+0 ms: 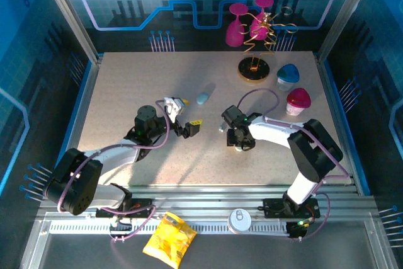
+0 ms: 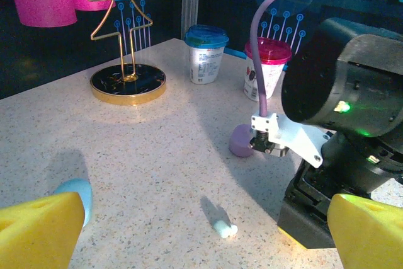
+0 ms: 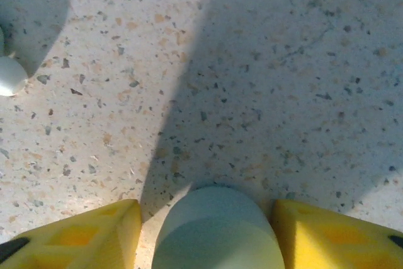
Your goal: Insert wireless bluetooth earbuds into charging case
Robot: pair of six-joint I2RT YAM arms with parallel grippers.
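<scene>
A small whitish earbud [image 2: 225, 229] lies on the speckled table, and in the right wrist view the same earbud [image 3: 9, 75] sits at the far left. My left gripper [image 2: 204, 236] is open wide, its yellow fingertips [image 2: 41, 231] well above the table and away from the bud. My right gripper [image 3: 208, 234] points down over a pale greenish-white rounded case [image 3: 217, 231]. Its yellow fingers [image 3: 82, 237] stand on both sides of the case with a narrow gap showing. A pale blue case [image 1: 203, 97] lies farther back. A purple case [image 2: 241, 141] sits behind the right arm.
At the back right stand a gold wire tree on a black disc [image 1: 254, 69], pink cups [image 1: 238, 29], a blue-lidded cup [image 1: 288, 75] and a pink-lidded cup [image 1: 297, 100]. A yellow bag [image 1: 169, 239] and a can [image 1: 239, 220] rest on the front rail.
</scene>
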